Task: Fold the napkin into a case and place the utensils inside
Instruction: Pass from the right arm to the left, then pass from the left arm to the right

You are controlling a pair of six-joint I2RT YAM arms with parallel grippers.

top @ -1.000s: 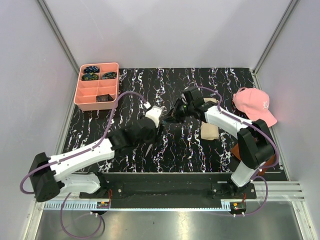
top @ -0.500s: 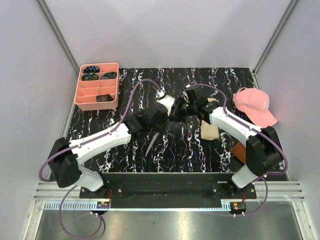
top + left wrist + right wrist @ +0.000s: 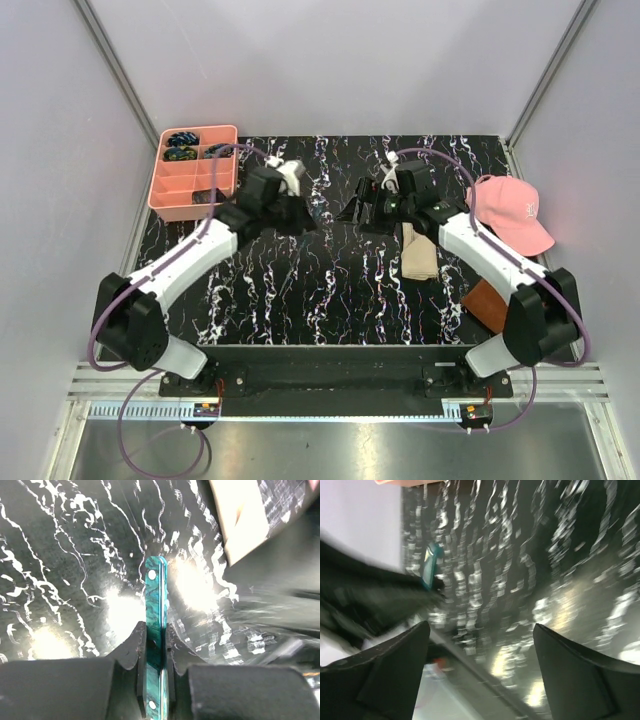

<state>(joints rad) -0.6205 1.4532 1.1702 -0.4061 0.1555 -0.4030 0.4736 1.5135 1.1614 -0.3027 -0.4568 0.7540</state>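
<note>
The left hand (image 3: 300, 212) sits left of centre in the overhead view, raised over the black, white-veined surface (image 3: 330, 290). Its wrist view shows both fingers (image 3: 135, 645) clenched on a slim teal handle (image 3: 156, 595) with pale rivets (it looks like a piece of cutlery, though the far end is out of sight). The handle stands straight out between the fingers.

The right hand (image 3: 352, 213) faces it from just right of centre, with a small gap between the two. In its own blurred view the hand (image 3: 480, 645) is released, its fingers (image 3: 395, 670) spread wide with nothing between them, and the teal handle (image 3: 431, 565) shows at upper left.

The napkin (image 3: 420, 258) lies folded into a narrow tan strip right of centre, partly under the right arm; its pale edge shows at upper right of the left wrist view (image 3: 240, 515).

A pink tray (image 3: 185, 212) with compartments sits at upper left, a pink cap (image 3: 505, 208) at the right edge, and a brown square (image 3: 488, 302) below it.
</note>
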